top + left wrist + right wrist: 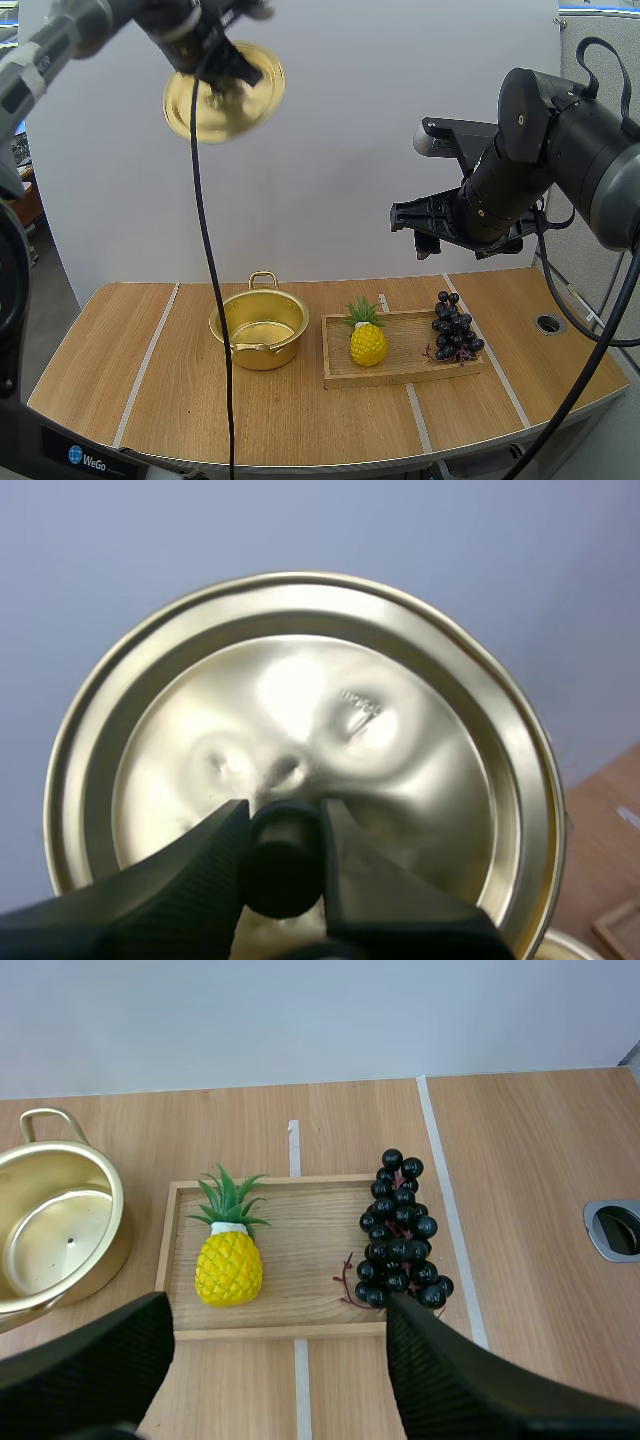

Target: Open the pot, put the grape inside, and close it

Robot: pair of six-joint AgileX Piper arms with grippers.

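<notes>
Lid [225, 95] aloft in the high view: you will find it held by the left gripper [213, 88], well above the table [120, 370] and up-left of the pot [262, 328]. The pot stands open with its mouth unobstructed. Its rim sits just beside the left edge of the tray [400, 372], a narrow strip of wood between them. On the tray, the pineapple [368, 342] is toward the left and the grapes [455, 328] are at the right end, lapping that edge. The right gripper [425, 228] hangs high over the tray with clear air beneath. Bare wood lies left of the pot and along the table's front edge.

Left wrist view: the left gripper [285, 820] is closed on the lid's black knob [283, 870], both tips pinching it. Nothing else touches the lid [300, 710] where its rim shows.

Right wrist view: the right gripper [278, 1315] has its fingers wide apart, holding nothing. Beneath it you see the tray [300, 1230], pineapple [229, 1265], grapes [400, 1230] and pot [60, 1240]. The grapes cover the tray's right rim. Open table runs beyond them to a round port [615, 1230].
</notes>
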